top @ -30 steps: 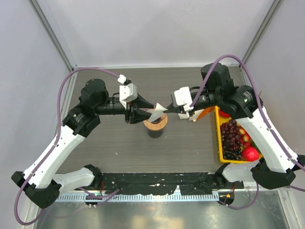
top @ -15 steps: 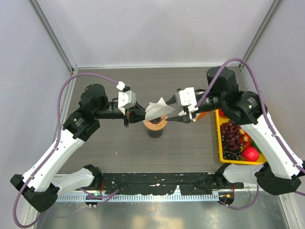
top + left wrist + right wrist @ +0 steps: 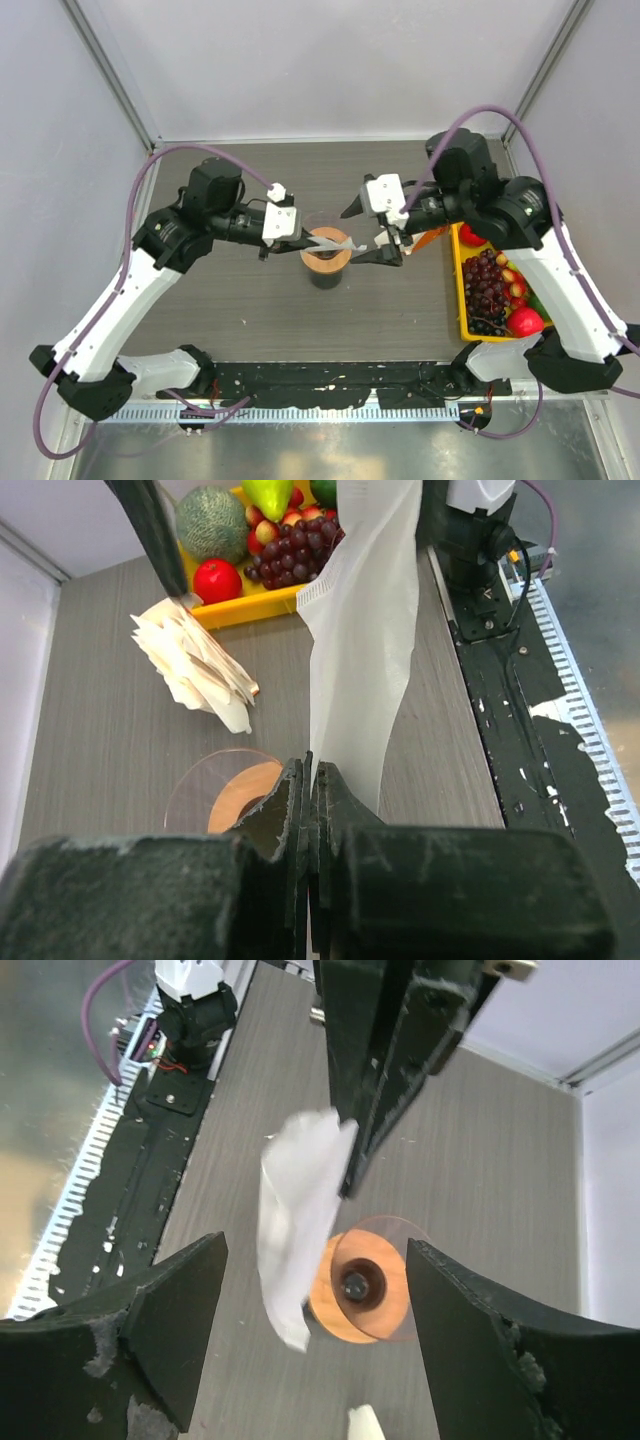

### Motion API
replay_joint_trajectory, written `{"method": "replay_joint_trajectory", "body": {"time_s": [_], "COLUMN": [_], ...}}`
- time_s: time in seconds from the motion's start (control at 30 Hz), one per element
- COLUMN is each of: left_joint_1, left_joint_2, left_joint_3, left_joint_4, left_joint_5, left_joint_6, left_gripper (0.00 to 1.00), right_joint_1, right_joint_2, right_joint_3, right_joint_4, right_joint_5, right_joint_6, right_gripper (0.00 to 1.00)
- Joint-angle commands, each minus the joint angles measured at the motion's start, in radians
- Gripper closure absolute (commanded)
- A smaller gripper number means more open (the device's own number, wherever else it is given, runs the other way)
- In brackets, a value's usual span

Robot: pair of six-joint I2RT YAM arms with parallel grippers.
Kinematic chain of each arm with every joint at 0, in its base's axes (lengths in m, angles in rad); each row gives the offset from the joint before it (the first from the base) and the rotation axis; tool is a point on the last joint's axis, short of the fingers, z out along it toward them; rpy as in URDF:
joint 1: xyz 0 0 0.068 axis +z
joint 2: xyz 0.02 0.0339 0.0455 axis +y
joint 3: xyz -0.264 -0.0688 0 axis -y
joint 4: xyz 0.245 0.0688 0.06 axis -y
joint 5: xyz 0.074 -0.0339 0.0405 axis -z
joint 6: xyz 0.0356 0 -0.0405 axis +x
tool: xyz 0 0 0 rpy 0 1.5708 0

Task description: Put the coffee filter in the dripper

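Note:
The coffee filter (image 3: 339, 243), a thin white paper cone, hangs pinched by one edge in my left gripper (image 3: 303, 243), which is shut on it. It sits well above the dripper (image 3: 325, 263), a clear cone with a tan wooden ring. In the left wrist view the coffee filter (image 3: 365, 630) stretches away from the shut gripper (image 3: 312, 772), with the dripper (image 3: 236, 792) below left. My right gripper (image 3: 368, 233) stands open beside the dripper, touching nothing. Its wrist view shows the coffee filter (image 3: 296, 1225) blurred beside the dripper (image 3: 366, 1285), between its spread fingers (image 3: 180, 1300).
A ruffled bunch of white paper filters (image 3: 196, 670) lies right of the dripper. A yellow fruit tray (image 3: 458, 300) with grapes and other fruit stands along the right wall. The arm bases and a black rail run along the near edge.
My right gripper opened and let go of the filter. My left gripper shut on it and swung it down over the dripper.

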Motion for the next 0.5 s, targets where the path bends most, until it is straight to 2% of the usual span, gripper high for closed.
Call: {"method": "replay_joint_trajectory", "body": {"time_s": [0.0,0.1,0.13,0.17,0.2,0.23,0.33,0.37,0.47], "left_joint_1": [-0.015,-0.023,-0.023,-0.023,-0.026,-0.024,-0.023,-0.021,-0.001], "left_joint_2": [0.069,0.077,0.077,0.078,0.084,0.091,0.109,0.107,0.078], "left_joint_3": [0.103,0.116,0.117,0.119,0.122,0.131,0.157,0.156,0.113], "left_joint_4": [-0.116,-0.125,-0.129,-0.136,-0.145,-0.155,-0.170,-0.158,-0.054], "left_joint_5": [-0.047,-0.078,-0.090,-0.105,-0.125,-0.138,-0.159,-0.168,-0.162], "left_joint_6": [0.075,0.080,0.086,0.095,0.097,0.097,0.071,0.042,-0.111], "left_gripper": [1.00,1.00,1.00,1.00,1.00,1.00,1.00,1.00,0.71], "right_joint_1": [0.030,0.030,0.031,0.030,0.030,0.030,0.028,0.030,0.030], "right_joint_2": [0.055,0.067,0.068,0.064,0.059,0.052,0.041,0.039,0.009], "right_joint_3": [0.008,0.005,0.005,0.004,-0.004,-0.008,-0.034,-0.041,-0.090], "right_joint_4": [0.067,0.056,0.041,0.037,0.039,0.039,0.047,0.057,0.129], "right_joint_5": [0.046,0.097,0.095,0.094,0.092,0.094,0.117,0.126,0.178], "right_joint_6": [0.141,0.117,0.091,0.080,0.068,0.062,0.036,0.033,0.033], "right_gripper": [0.29,0.47,0.57,0.61,0.70,0.74,0.93,0.95,0.95]}}
